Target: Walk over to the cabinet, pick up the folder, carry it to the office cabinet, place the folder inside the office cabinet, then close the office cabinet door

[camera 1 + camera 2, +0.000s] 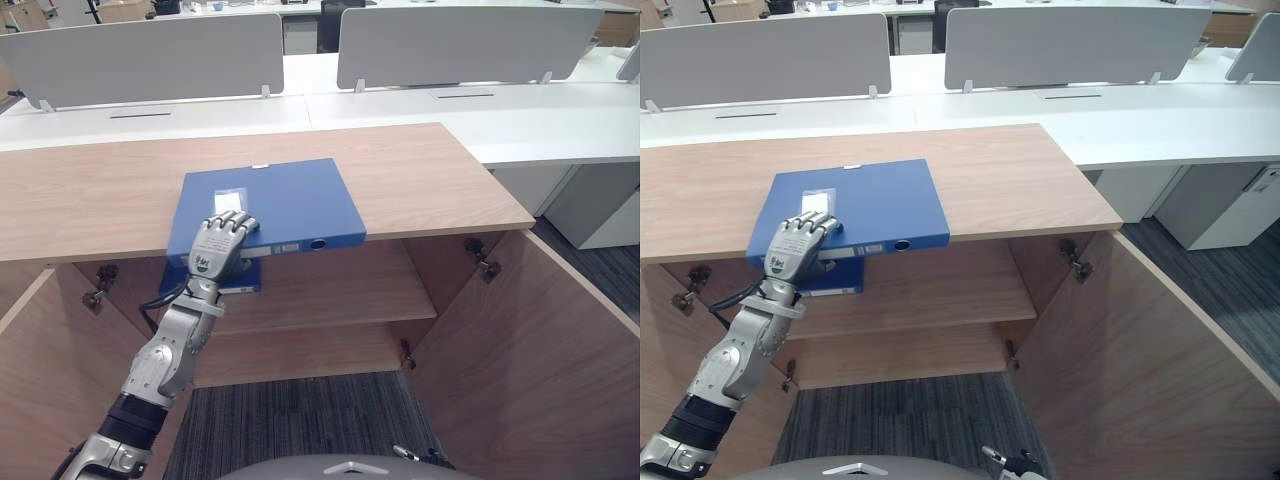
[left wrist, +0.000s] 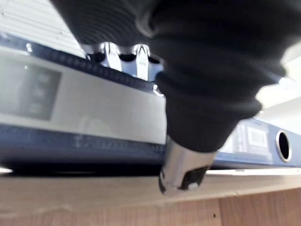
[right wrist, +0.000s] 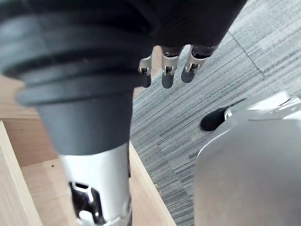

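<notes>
Left hand [image 1: 222, 243] in pinch-grip on blue folder [image 1: 290, 200]

Nothing can be read: the blue folder [image 1: 290, 205] bears a white cover label [image 1: 230, 199] (and a pale spine label [image 2: 103, 113]) — both too blurred to make out.

I have the folder [image 1: 270, 205] lying flat on the cabinet top [image 1: 420, 180], at its front edge and left of centre, with the left hand [image 1: 222, 243] on the folder's near left corner. Under the top, a shelf [image 1: 330, 290] sits between the left door [image 1: 50, 370] and the right door [image 1: 540, 350], both swung out toward me. Behind the cabinet stand desks [image 1: 520, 120], with screens [image 1: 460, 45] along their far side.
</notes>
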